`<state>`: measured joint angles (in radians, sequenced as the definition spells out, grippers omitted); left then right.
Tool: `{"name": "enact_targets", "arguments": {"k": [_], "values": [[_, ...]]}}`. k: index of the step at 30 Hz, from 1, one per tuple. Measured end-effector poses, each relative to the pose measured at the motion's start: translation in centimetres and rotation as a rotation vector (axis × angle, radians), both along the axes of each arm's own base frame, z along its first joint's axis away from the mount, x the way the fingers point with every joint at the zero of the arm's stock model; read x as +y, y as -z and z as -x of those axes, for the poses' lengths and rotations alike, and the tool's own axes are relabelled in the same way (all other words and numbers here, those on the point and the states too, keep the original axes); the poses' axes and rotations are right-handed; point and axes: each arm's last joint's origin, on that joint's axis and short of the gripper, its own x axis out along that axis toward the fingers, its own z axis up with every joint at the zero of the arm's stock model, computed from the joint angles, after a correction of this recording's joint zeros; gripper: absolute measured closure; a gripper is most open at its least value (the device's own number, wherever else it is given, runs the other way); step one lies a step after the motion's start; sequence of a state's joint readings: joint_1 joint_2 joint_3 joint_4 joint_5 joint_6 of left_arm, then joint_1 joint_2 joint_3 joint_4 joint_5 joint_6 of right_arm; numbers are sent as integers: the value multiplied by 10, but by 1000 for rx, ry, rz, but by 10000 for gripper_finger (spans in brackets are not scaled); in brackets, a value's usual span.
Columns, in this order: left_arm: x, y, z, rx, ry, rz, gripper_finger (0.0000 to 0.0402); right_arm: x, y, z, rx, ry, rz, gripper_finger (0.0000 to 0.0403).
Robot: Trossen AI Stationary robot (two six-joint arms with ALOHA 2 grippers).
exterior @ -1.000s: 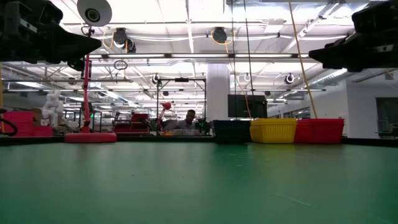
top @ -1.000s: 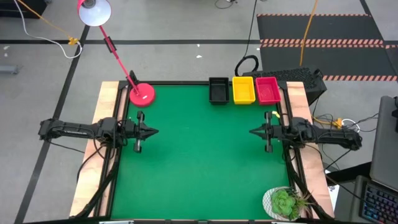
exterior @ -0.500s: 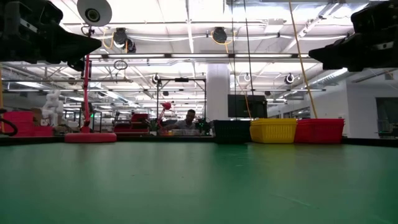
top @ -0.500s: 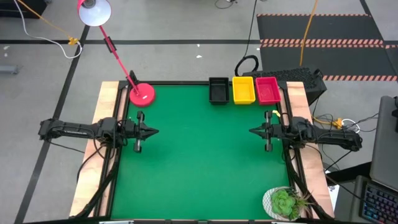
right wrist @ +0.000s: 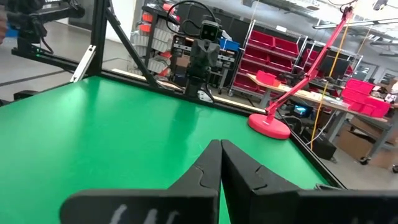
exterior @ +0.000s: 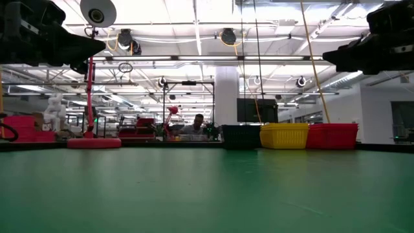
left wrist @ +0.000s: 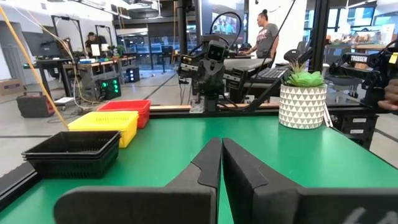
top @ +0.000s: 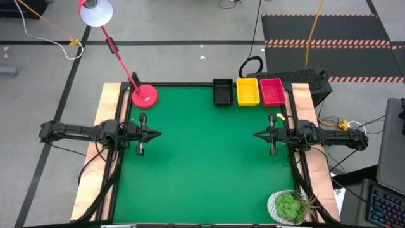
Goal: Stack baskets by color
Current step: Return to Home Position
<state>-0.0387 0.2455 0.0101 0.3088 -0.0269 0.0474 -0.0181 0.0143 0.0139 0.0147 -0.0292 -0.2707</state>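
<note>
Baskets [top: 247,92] in three colour stacks

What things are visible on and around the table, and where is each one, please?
black baskets: one stack, black, far edge of the table, left end of the row
yellow baskets: one stack, yellow, middle of the row
red-pink baskets: one stack, red-pink, right end of the row
lamp: one, red with a white shade, base on the far left corner
potted plant: one, green in a white pot, near right corner
table: one, green top
people: at least two, one in a grey top, in the room beyond the table
left hand: one, dark, shut, at the left edge, holding nothing
right hand: one, dark, shut, at the right edge, holding nothing
</note>
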Motion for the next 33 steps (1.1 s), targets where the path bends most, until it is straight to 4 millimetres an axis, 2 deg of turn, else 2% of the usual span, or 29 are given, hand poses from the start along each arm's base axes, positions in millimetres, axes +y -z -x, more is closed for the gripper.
{"name": "enact_targets", "arguments": {"k": [9,20,27,33], "values": [[0,5,0,52,2,-52,397,0,-2,0,-18,1,3,403],[-1,9,1,89,33,-68,398,0,-2,0,-21,1,3,403],[-1,-1,11,-24,29,-77,399,0,-2,0,-23,1,3,403],[0,3,16,-4,27,-83,396,0,-2,0,-23,0,4,403]]}}
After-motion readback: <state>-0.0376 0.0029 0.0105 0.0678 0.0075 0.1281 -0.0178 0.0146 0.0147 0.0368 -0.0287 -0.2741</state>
